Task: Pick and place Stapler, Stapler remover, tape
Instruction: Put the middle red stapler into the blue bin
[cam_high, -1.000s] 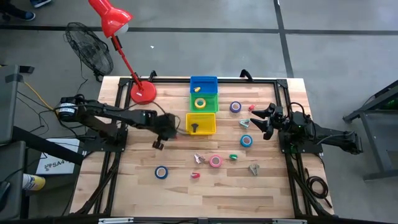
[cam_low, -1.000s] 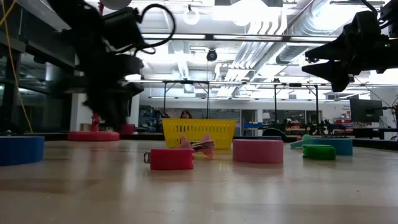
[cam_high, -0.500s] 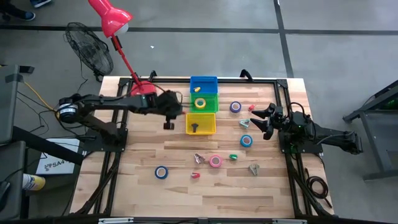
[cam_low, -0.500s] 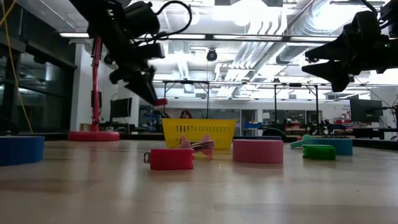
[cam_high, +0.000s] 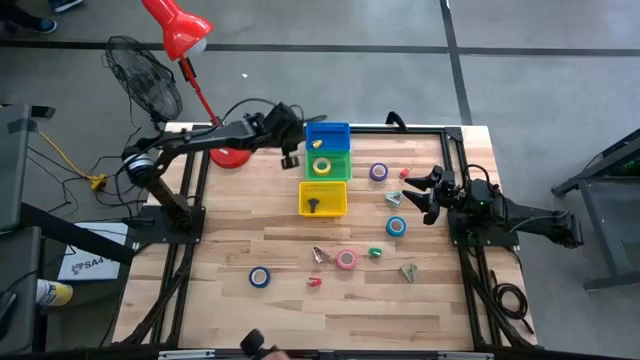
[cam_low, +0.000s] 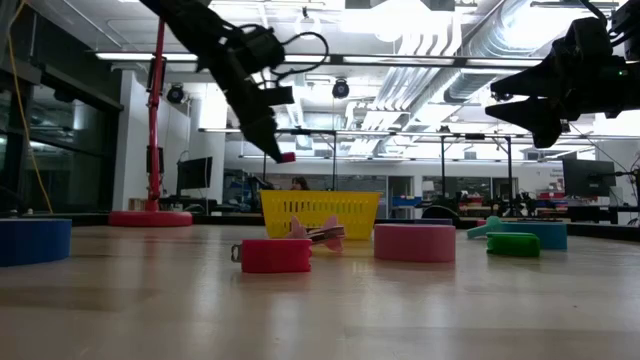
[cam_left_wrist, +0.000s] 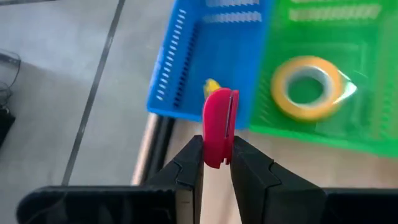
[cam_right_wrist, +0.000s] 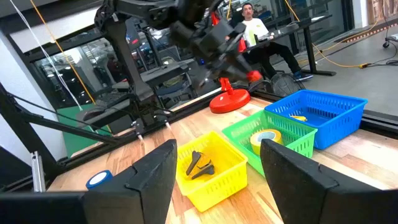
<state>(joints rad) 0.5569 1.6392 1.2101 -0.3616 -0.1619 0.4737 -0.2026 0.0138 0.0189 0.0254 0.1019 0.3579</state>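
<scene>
My left gripper (cam_high: 290, 158) is shut on a small red stapler (cam_left_wrist: 219, 127) and hangs in the air just left of the blue basket (cam_high: 327, 134) and green basket (cam_high: 328, 163); the low view shows the stapler (cam_low: 287, 157) well above the table. A yellow tape (cam_left_wrist: 306, 87) lies in the green basket, and a small yellow piece (cam_high: 320, 142) in the blue one. A black staple remover (cam_high: 314, 205) lies in the yellow basket (cam_high: 322, 197). My right gripper (cam_high: 418, 195) waits open above the table's right side. My left gripper pinches the red stapler's lower end (cam_left_wrist: 214, 155) between its two fingers. The rest of the stapler sticks out past the fingertips (cam_left_wrist: 189, 158). It comes slanting down from the table's left. The stapler is lifted clear of the table.
On the table lie a purple tape (cam_high: 378, 172), a blue tape (cam_high: 397, 226), a pink tape (cam_high: 346, 259) and another blue tape (cam_high: 259, 277). Small red and green pieces and staple removers (cam_high: 408, 270) lie among them. A red lamp base (cam_high: 228, 152) stands at the far left corner.
My left gripper, shut on the red stapler, has risen from low over the table's left-middle. It has swung toward the far edge and a little to the right, ending beside the blue and green baskets. The stapler has travelled with it.
</scene>
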